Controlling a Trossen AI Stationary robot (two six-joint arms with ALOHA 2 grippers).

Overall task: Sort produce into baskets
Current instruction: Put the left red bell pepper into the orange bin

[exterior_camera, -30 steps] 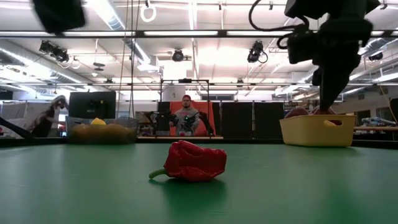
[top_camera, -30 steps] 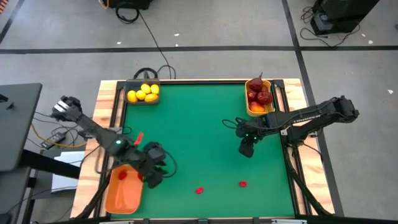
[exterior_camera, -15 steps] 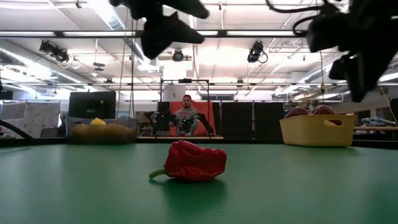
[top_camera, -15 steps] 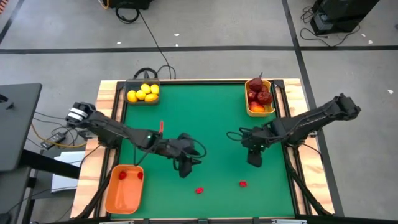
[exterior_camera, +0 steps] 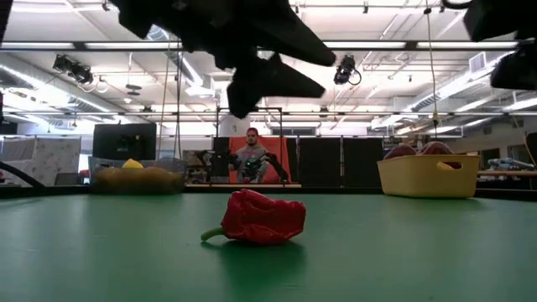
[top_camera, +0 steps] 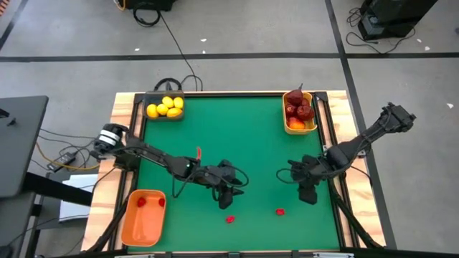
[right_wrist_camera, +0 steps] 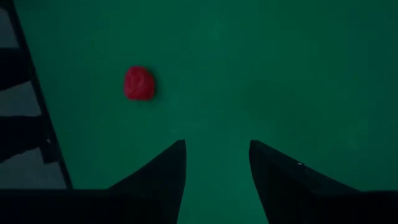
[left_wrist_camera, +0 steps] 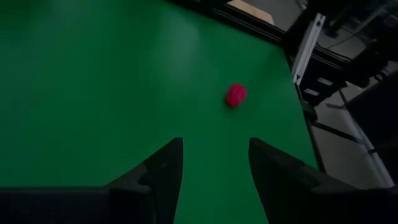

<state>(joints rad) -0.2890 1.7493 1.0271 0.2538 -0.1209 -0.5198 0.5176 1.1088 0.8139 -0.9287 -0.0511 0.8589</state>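
**Left wrist view: one red piece on the green mat**

The left gripper [left_wrist_camera: 214, 163] points out over the green table [left_wrist_camera: 93, 74], its two dark fingers [left_wrist_camera: 166, 168] spread apart with bare mat between them and nothing held. A small bright red piece [left_wrist_camera: 236, 94] lies on the mat ahead of the fingertips, apart from them and near the table's edge. Past that edge run a dark frame rail [left_wrist_camera: 249, 18] and a pale metal bracket [left_wrist_camera: 309, 46], with grey floor beyond.

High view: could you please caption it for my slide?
Both arms reach toward two red peppers left on the green table.
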